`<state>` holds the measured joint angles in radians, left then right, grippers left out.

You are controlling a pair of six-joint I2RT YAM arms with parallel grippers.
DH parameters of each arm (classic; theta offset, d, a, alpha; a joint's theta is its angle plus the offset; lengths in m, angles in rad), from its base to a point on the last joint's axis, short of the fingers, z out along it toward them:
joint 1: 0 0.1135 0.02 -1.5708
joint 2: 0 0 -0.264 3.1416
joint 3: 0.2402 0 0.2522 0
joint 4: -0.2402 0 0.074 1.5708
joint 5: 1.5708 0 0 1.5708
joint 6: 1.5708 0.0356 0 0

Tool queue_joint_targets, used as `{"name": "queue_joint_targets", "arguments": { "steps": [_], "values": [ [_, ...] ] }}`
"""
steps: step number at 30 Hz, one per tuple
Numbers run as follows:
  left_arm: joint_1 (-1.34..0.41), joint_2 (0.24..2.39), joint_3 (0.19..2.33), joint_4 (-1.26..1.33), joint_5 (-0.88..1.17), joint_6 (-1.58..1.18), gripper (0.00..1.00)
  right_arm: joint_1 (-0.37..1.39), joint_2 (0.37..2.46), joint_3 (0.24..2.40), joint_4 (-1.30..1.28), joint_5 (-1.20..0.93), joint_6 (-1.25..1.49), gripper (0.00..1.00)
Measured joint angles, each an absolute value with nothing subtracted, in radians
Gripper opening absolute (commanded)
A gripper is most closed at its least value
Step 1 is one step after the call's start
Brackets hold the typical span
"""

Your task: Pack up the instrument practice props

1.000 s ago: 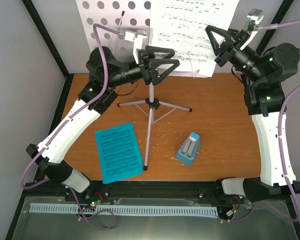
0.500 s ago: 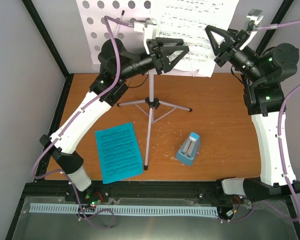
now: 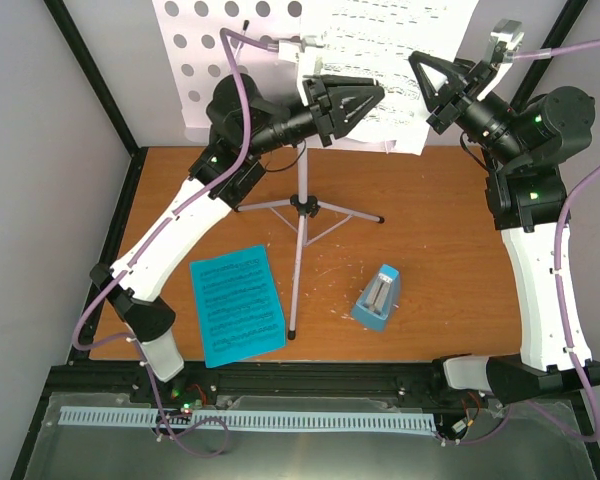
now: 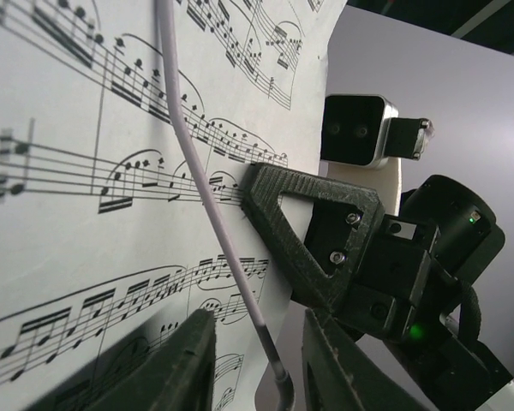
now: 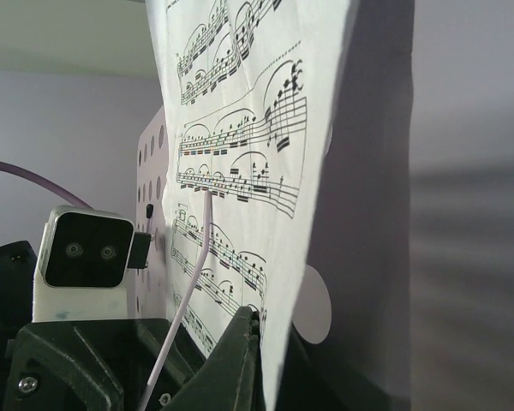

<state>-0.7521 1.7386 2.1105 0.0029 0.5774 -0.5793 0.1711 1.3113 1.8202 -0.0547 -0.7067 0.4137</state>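
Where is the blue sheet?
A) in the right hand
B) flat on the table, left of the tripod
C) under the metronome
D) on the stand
B: the blue sheet lies flat on the table, left of the tripod, apart from the metronome.

An orange-brown wooden surface (image 3: 450, 230) fills the middle, marked with pale scratches near its centre. Plain pale grey walls (image 3: 40, 200) close it in at the left and back, and black metal frame posts (image 3: 92, 80) slant up the corners. A black rail (image 3: 320, 377) runs along the near edge. Below it, a pale blue slotted plastic strip (image 3: 280, 419) lies on a dull grey metal sheet (image 3: 380, 455). The light is soft and even.
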Motion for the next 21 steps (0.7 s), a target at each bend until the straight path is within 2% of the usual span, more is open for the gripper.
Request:
{"name": "queue_joint_targets", "arguments": {
  "steps": [7,17,21],
  "values": [
    [-0.753,1.746,2.118,0.016,0.592,-0.580,0.01,0.173,1.311,1.820,-0.056,-0.707,0.414,0.03],
    [-0.755,1.746,2.118,0.023,0.593,-0.573,0.00,0.177,1.304,1.810,-0.058,-0.672,0.403,0.03],
    [-0.755,1.746,2.118,0.023,0.590,-0.569,0.00,0.181,1.246,1.755,-0.059,-0.568,0.375,0.03]
  ]
}}
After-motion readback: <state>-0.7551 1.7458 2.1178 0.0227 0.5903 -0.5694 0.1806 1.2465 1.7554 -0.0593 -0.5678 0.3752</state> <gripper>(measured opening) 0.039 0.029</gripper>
